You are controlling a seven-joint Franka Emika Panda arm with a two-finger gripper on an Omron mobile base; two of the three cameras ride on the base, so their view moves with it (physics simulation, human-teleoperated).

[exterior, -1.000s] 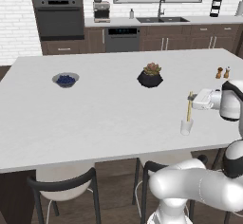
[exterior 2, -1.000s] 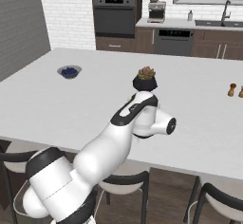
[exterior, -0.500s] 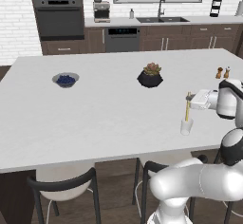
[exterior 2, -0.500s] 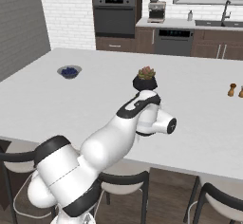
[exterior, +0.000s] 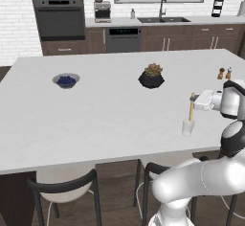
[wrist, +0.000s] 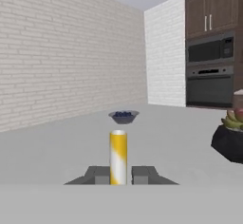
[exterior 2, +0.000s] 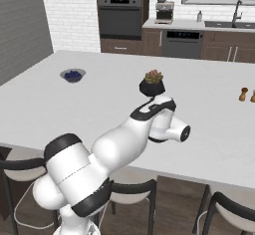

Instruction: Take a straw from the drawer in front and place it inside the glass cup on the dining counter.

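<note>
Hand view shows our gripper (wrist: 118,174) closed tight on the straw (wrist: 118,156), whose yellow-and-white shaft rises upright between the two dark fingertips (wrist: 98,174). From the left base view, we see the gripper (exterior: 194,100) reaching sideways, level with the counter (exterior: 95,115), pinching the straw (exterior: 191,109) near its top so the lower end hangs straight down to the cup's rim. We judge that hold deliberate: gripping high and keeping the stick vertical lets its tip enter the narrow rim without tipping the glass. The cup stands near the counter's front edge, towards its right end, well apart from the plant (exterior: 151,76) in the middle and the bowl (exterior: 66,80) towards the left. Whether the straw's end touches the cup's rim we cannot tell. Our arm rises from the base, bends sharply at the elbow, and turns its wrist so the hand lies horizontal, looking across the counter.
</note>
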